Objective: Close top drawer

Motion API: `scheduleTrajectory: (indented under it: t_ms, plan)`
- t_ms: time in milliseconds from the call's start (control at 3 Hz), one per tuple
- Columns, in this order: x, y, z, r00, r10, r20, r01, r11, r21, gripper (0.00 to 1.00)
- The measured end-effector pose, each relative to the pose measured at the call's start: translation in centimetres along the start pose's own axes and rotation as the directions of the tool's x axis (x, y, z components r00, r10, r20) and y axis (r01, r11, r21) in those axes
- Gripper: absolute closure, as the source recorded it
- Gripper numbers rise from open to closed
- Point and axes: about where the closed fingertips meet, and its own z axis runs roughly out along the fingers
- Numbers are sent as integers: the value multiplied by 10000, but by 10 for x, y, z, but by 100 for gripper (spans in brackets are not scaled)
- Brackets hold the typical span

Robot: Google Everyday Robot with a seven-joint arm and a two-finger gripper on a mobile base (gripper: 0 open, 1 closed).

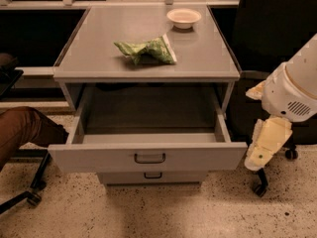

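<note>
The top drawer (148, 155) of the grey cabinet is pulled far out toward me. It is wide, shallow and light grey, with a small dark loop handle (149, 158) at the centre of its front panel, and its inside looks empty. My gripper (260, 157) hangs from the white arm at the right. It sits just beside the drawer front's right end, pointing down, close to the front corner.
A green crumpled bag (146, 49) and a small white bowl (184, 17) lie on the cabinet top (99, 33). A lower drawer (152, 176) shows below. A person's leg (25, 128) and chair base (29, 192) are at left. A black chair (267, 73) stands at right.
</note>
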Motion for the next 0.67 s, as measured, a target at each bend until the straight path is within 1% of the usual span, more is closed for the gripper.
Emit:
scheduleTrajectory:
  t_ms: [333,667]
  plan:
    - [-1,4,7,9997,-105,213,108,9999,-127,0]
    - [-3,24,54,9971,-312,689,382,9939,-1031,0]
